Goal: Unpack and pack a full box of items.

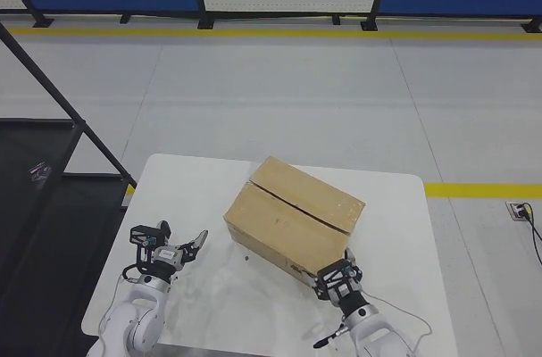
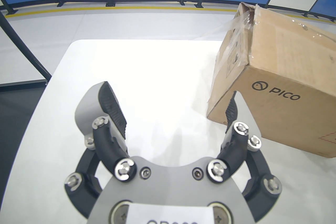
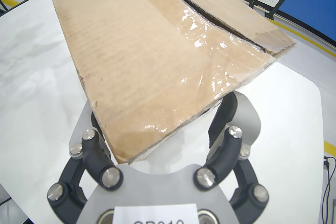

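On the table [image 1: 404, 232], box [image 1: 293, 214] corner lies inside right claw [image 1: 336, 277].

- Our left gripper [image 2: 169, 93] has silver curved fingers [image 2: 85, 107] with ribbed black pads [image 2: 111, 104] on black links [image 2: 105, 141].
- Shiny round screws [image 2: 123, 169] fasten its grey plate [image 2: 168, 183], which bears a white label [image 2: 168, 213].
- Our right gripper [image 3: 161, 107] is built alike.

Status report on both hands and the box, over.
Left hand open, beside the closed, taped box. Right hand open, straddling its near corner. Nothing blocking.
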Robot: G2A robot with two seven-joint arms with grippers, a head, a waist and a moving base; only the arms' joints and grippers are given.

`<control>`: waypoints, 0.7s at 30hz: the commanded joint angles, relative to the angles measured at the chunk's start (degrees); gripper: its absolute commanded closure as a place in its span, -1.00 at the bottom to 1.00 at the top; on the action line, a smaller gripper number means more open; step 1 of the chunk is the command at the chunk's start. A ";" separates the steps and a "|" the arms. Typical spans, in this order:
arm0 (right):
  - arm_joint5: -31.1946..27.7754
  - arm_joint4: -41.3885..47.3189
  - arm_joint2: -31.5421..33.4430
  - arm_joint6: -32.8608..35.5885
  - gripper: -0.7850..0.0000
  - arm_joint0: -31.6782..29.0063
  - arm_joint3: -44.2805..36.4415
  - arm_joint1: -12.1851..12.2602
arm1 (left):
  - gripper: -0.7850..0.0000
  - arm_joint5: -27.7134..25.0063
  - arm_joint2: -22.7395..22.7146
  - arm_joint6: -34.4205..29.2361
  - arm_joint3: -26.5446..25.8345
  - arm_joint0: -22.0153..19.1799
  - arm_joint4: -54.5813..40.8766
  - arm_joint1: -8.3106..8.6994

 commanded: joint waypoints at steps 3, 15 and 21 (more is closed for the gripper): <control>-0.20 0.55 -0.08 0.52 -1.00 1.61 1.04 -0.26 | -1.00 0.00 0.00 0.00 0.00 0.00 0.00 0.00; 2.40 1.23 1.35 1.23 -1.00 3.83 1.37 -0.83 | -1.00 0.00 0.00 0.00 0.00 0.00 0.00 0.00; 2.84 3.04 4.18 -0.34 -1.00 1.49 -1.24 -0.68 | -1.00 0.00 0.00 0.00 0.00 0.00 0.00 0.00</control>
